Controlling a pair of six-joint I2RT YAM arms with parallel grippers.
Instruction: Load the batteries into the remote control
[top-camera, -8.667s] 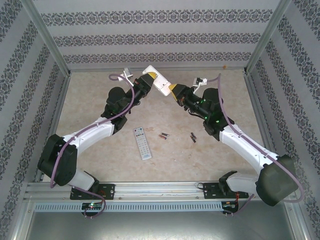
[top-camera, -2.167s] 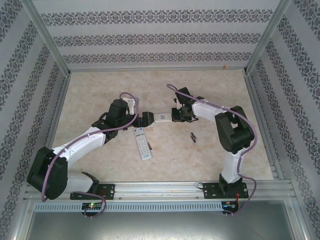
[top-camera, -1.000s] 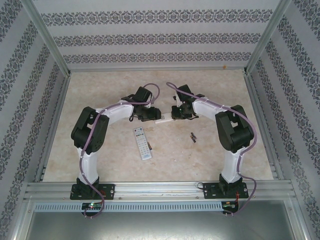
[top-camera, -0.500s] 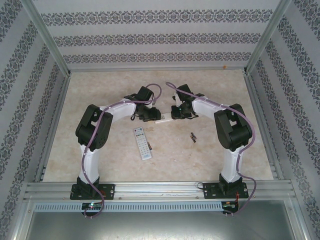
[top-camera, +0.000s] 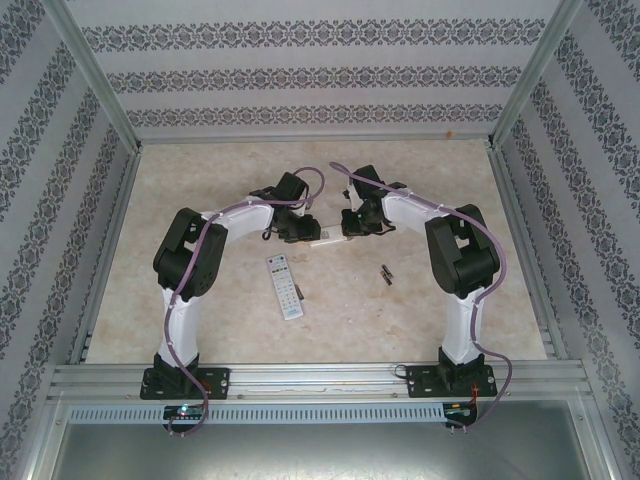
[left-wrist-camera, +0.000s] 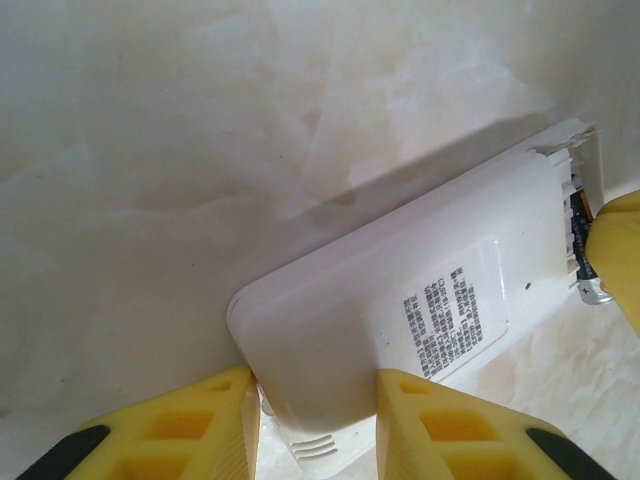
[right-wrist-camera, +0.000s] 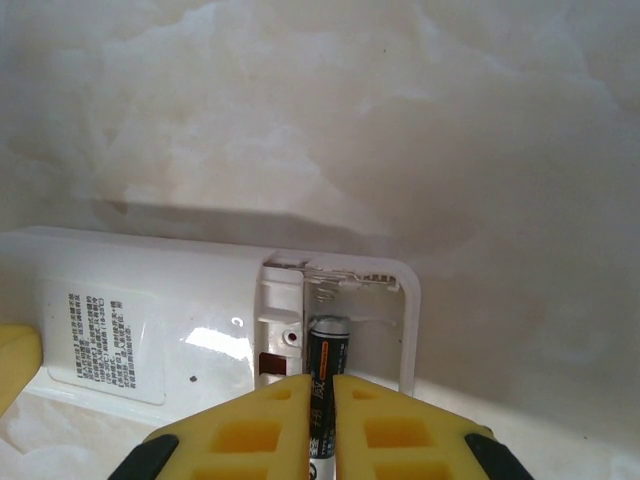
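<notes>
The white remote control (top-camera: 322, 240) lies back-up on the table between both grippers, with its battery bay open at the right end. My left gripper (left-wrist-camera: 318, 425) is shut on the remote control (left-wrist-camera: 420, 290) at its rounded end, one yellow finger at the short end and the other at a long side. My right gripper (right-wrist-camera: 320, 400) is shut on a dark battery (right-wrist-camera: 327, 345) whose front end sits inside the open bay (right-wrist-camera: 350, 310) of the remote control (right-wrist-camera: 150, 320). That battery (left-wrist-camera: 585, 270) also shows at the far end in the left wrist view. In the top view the left gripper (top-camera: 297, 229) and right gripper (top-camera: 350, 226) face each other.
A second remote (top-camera: 285, 287) lies face-up, buttons showing, in front of the left gripper. Loose batteries (top-camera: 385, 273) lie on the table to the right of it. Metal frame rails and patterned walls enclose the marbled table (top-camera: 200, 180).
The left gripper's fingers have closed in on the remote's end. The right gripper with its battery has shifted only slightly at the bay. Seconds earlier both grippers held the remote in the air.
</notes>
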